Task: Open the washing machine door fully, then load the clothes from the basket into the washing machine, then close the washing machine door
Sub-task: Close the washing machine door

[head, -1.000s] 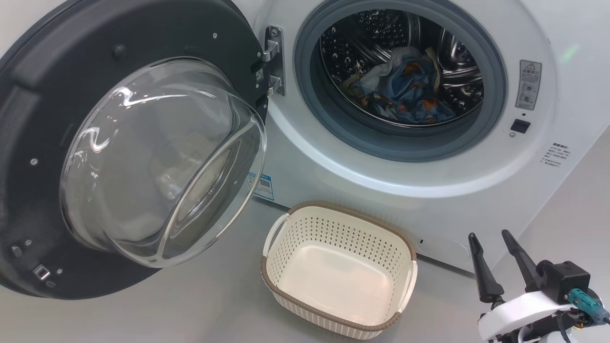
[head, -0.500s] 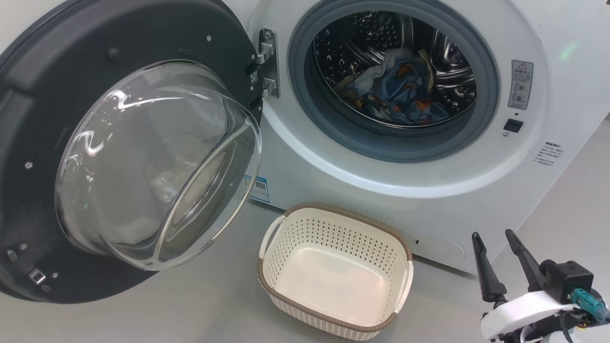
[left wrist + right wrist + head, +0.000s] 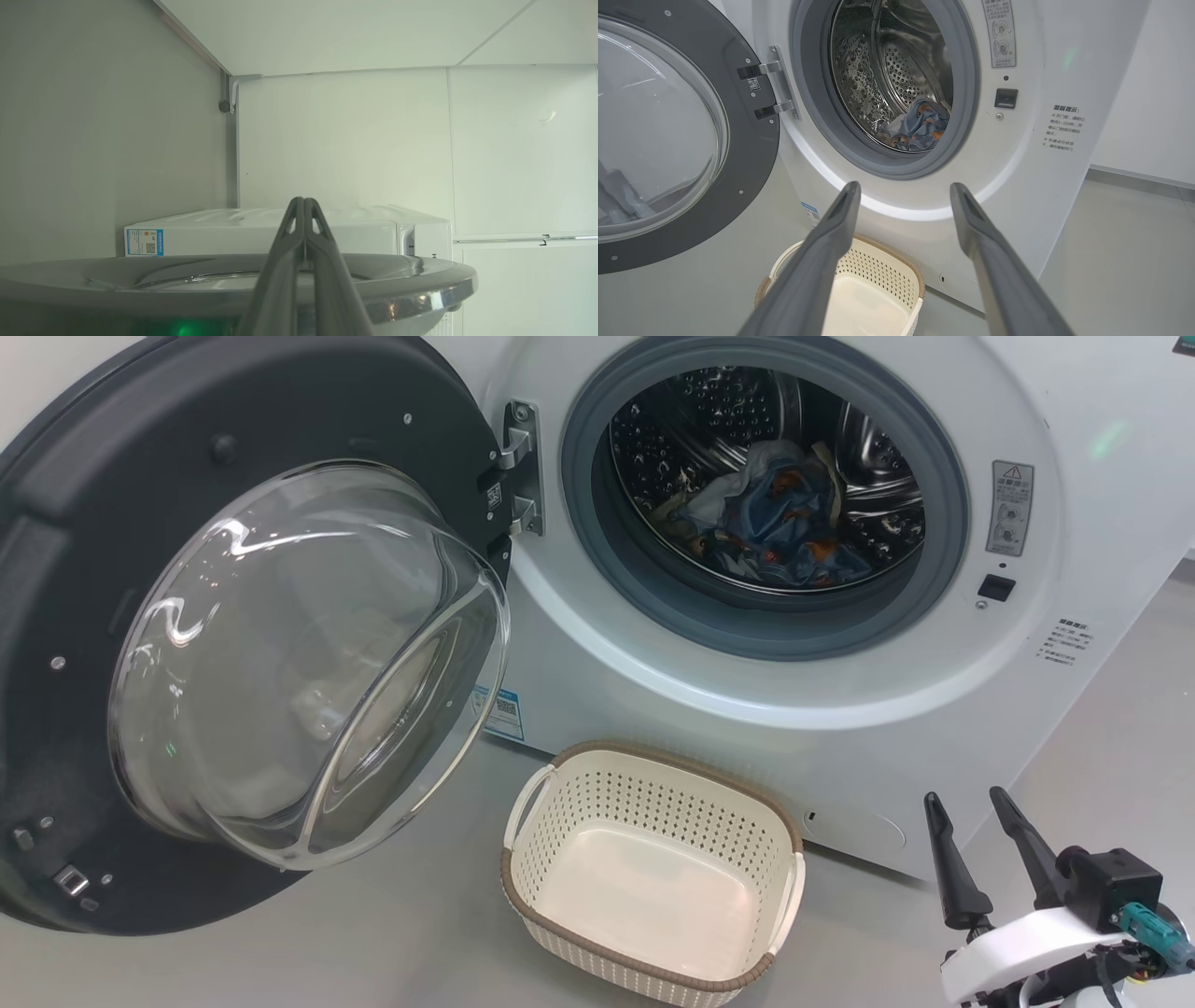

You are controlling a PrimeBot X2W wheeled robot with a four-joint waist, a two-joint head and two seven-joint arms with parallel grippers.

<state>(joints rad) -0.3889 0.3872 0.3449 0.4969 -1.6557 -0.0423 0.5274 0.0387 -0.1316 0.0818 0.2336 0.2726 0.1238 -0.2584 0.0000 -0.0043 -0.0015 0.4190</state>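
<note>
The washing machine [image 3: 653,681] stands with its door [image 3: 280,392] swung wide to the left, glass bowl facing me. Light-blue printed clothes [image 3: 775,523] lie in the steel drum, and the right wrist view shows the clothes [image 3: 920,126] there too. The cream basket [image 3: 672,765] sits on the floor below the opening with nothing in it. My right gripper [image 3: 963,798] is open at the lower right, right of the basket, holding nothing; its wrist view has the gripper [image 3: 904,186] aimed at the drum opening. My left gripper [image 3: 303,200] is shut, fingers pressed together, just above the door's outer rim [image 3: 140,280].
The grey floor [image 3: 420,915] runs around the basket and under the door. White walls [image 3: 350,140] rise behind the machine's top [image 3: 233,233]. A warning sticker [image 3: 1010,509] and the latch slot [image 3: 995,587] sit right of the opening.
The head camera has shifted a little, sliding the whole picture left and down. The door, the basket and the right gripper show no movement of their own.
</note>
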